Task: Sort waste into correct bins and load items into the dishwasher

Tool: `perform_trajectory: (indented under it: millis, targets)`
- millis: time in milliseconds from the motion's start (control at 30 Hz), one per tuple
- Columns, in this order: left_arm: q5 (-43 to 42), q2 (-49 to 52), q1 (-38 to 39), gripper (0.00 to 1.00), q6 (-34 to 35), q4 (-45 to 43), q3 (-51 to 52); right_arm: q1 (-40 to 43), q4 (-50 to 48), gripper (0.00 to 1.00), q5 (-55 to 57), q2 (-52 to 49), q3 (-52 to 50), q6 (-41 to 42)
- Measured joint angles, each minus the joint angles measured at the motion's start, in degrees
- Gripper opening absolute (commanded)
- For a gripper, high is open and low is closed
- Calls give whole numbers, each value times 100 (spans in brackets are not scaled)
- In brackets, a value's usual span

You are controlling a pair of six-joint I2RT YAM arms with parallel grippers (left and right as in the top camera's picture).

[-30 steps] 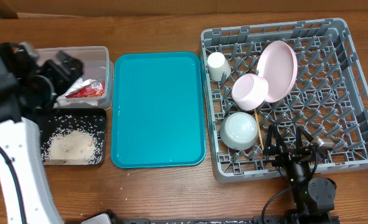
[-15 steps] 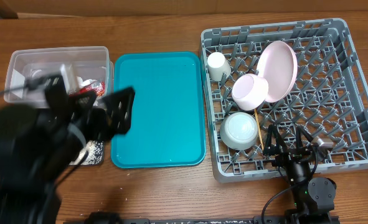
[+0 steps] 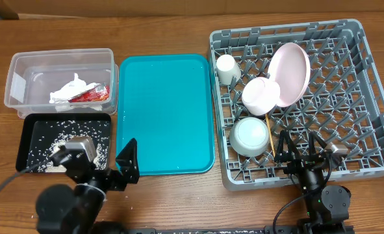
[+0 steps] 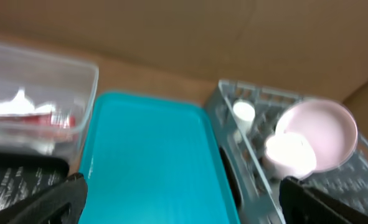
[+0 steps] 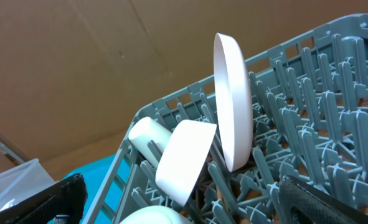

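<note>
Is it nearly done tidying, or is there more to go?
Apparently finished. Wrapper in the clear tub, rice in the black tray; plate, pink bowl, grey-blue bowl, cup and chopsticks in the grey rack. Left gripper and right gripper are open, holding nothing. Nothing visibly left.

table (image 3: 166,29), tub (image 3: 36,78), black tray (image 3: 65,116), teal tray (image 3: 166,114), rack (image 3: 367,84)

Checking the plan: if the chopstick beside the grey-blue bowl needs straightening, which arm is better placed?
Right, probably. The right gripper hangs open at the near edge of the rack, close to the chopstick; the left gripper is beyond the teal tray.
</note>
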State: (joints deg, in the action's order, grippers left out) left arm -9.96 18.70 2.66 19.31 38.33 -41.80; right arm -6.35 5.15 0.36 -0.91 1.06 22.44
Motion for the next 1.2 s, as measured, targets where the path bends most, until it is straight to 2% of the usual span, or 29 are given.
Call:
perform_trajectory:
  millis: [300,467,733,1100,1200]
  targets:
    - [87,-1220,0,100,153,-3587,2579,-2,4,100,2,0,0,2]
    - [247,-1604,0,100,170,-4894,3462,0,2,100,4,0,0,0]
    - [638,-1770,-9,100,157,-4990,4046,-2,2,100,0,0,0,2]
    - [931,-1784,-160,100,-761,-3475,4129,0,0,100,2,0,0,-2]
    - [951,-1786,-160,100,-1067,-3399,4131,0,4,100,0,0,0,0]
